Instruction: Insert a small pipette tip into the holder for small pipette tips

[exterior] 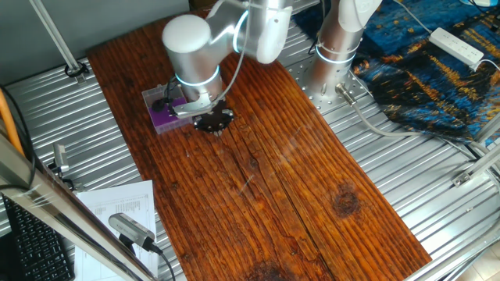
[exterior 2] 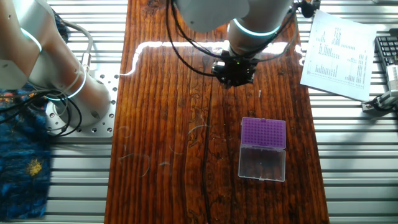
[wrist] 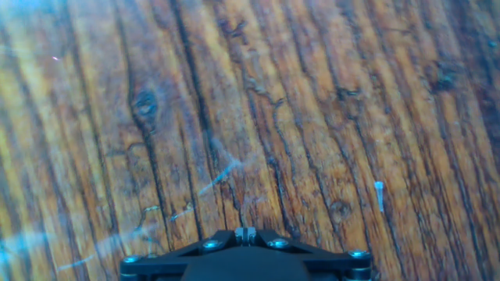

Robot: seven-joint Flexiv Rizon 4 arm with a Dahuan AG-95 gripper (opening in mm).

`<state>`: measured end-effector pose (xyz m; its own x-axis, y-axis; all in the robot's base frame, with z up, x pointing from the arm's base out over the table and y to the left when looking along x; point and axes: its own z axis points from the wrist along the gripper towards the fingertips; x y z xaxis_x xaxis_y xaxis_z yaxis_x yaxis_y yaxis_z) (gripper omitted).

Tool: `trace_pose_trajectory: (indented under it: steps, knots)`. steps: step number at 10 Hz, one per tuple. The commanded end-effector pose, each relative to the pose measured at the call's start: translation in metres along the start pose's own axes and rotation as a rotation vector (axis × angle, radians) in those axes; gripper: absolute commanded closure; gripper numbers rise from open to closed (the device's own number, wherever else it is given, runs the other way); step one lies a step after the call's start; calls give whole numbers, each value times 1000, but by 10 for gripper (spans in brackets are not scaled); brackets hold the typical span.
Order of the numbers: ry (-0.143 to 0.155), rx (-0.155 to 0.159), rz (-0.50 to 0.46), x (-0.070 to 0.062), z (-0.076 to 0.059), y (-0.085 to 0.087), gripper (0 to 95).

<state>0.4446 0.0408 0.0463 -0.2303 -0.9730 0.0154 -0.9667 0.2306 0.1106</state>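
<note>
The black two-finger gripper (exterior 2: 235, 71) hovers over wood — grip unclear — approaching the tiny pale pipette tip (wrist: 379, 193), left of the purple-topped clear holder (exterior 2: 263, 148).

One small pipette tip (wrist: 379, 194), one purple-topped holder (exterior 2: 263, 133), one printed paper sheet (exterior 2: 339, 55), one robot arm (exterior: 234, 35)

Purple-top clear holder (exterior 2: 263, 133); pale tip (wrist: 379, 193); brown-grained wood table (exterior 2: 168, 112).
</note>
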Motion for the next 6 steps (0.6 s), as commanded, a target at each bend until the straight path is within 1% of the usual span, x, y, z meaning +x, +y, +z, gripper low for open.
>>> trace_pose_trajectory:
  steps: [1,2,3,4,5,6]
  knots:
    - [12,12,116,0,1,1,950]
    - [15,12,82,0,1,1,950]
    - [14,10,29,0,1,1,760]
    - [12,15,8,0,1,1,760]
    - [17,23,2,0,1,1,760]
    - [31,30,-27,0,1,1,760]
